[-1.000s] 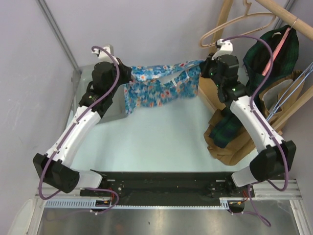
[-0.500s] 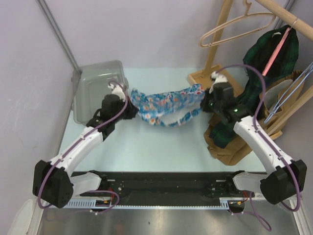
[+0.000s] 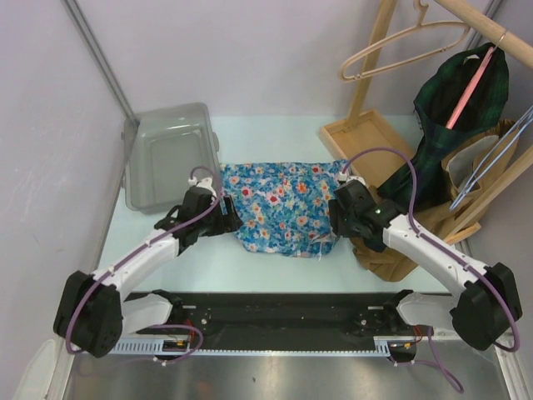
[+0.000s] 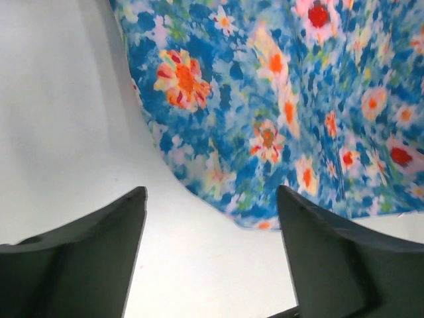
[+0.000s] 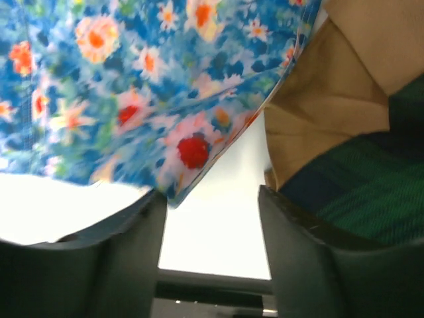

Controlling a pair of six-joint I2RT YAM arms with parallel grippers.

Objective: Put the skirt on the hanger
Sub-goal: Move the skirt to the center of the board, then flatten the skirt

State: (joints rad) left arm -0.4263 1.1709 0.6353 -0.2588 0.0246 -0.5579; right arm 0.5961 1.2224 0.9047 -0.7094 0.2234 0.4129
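Note:
The skirt (image 3: 281,202), blue with a red and white flower print, lies spread flat on the table between my two grippers. My left gripper (image 3: 227,218) is open at its left edge. In the left wrist view the skirt (image 4: 285,106) lies just beyond the open gripper (image 4: 211,202), with bare table between the fingers. My right gripper (image 3: 336,218) is open at the skirt's right edge. In the right wrist view a corner of the skirt (image 5: 126,86) reaches the left finger of the gripper (image 5: 212,199), unclamped. The beige hanger (image 3: 400,43) hangs empty on the wooden rack at the back right.
A grey plastic bin (image 3: 169,154) stands at the back left. The rack's wooden base (image 3: 363,138) is behind the right gripper. A dark green plaid garment (image 3: 463,104) on a pink hanger and tan fabric (image 3: 390,260) crowd the right side, tan fabric (image 5: 331,93) close to the right fingers.
The skirt was held stretched in the air between both shut grippers. Both came down and toward me, opened and let go; it now lies flat.

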